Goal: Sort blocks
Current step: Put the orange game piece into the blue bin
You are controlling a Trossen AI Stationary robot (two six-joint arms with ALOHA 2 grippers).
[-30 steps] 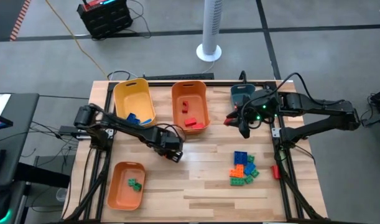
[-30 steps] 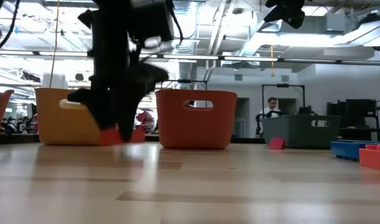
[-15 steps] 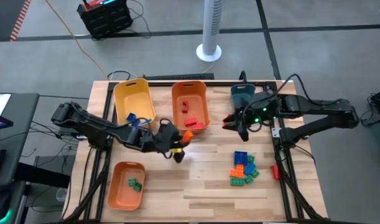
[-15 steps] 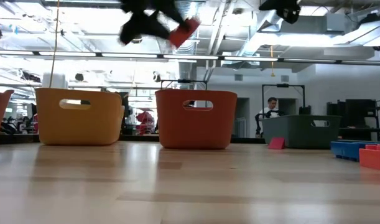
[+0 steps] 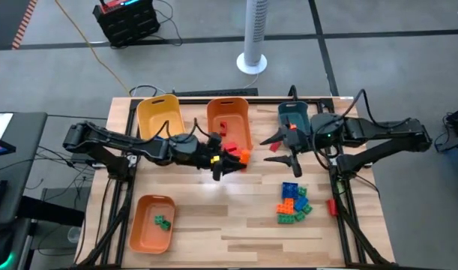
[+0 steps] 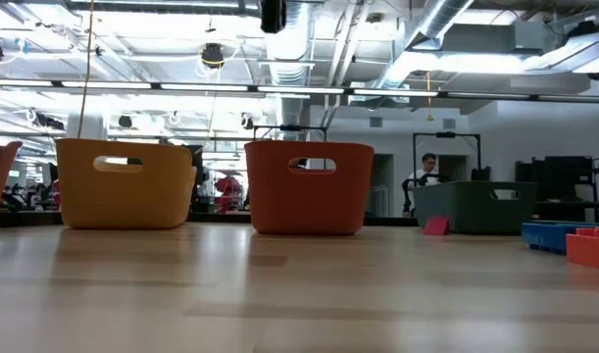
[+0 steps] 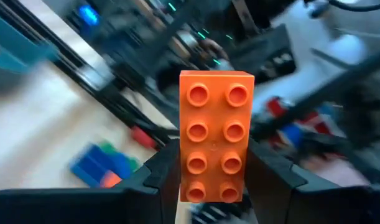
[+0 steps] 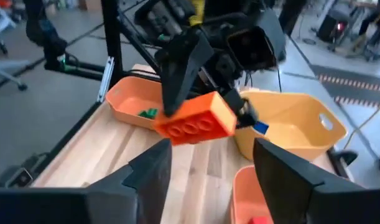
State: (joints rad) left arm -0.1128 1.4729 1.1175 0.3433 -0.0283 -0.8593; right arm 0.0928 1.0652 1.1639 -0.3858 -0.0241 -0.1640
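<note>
Left gripper (image 5: 227,159), seen from above, clenches an orange block (image 5: 243,157) aloft just short of the red-orange bin (image 5: 230,109); right gripper (image 5: 285,154), released, waits opposite. Left wrist view: the block (image 7: 216,135) stands pinched by its long sides between both fingers (image 7: 153,176). It looks light, stiff and slick; flat sides give the surest hold.

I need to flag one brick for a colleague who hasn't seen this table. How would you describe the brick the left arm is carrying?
Find the dark orange bin at the table's back. Just off its front corner, the left gripper holds an orange brick in the air. Unlike the loose pile of blocks, it is clamped between dark fingers.
</note>
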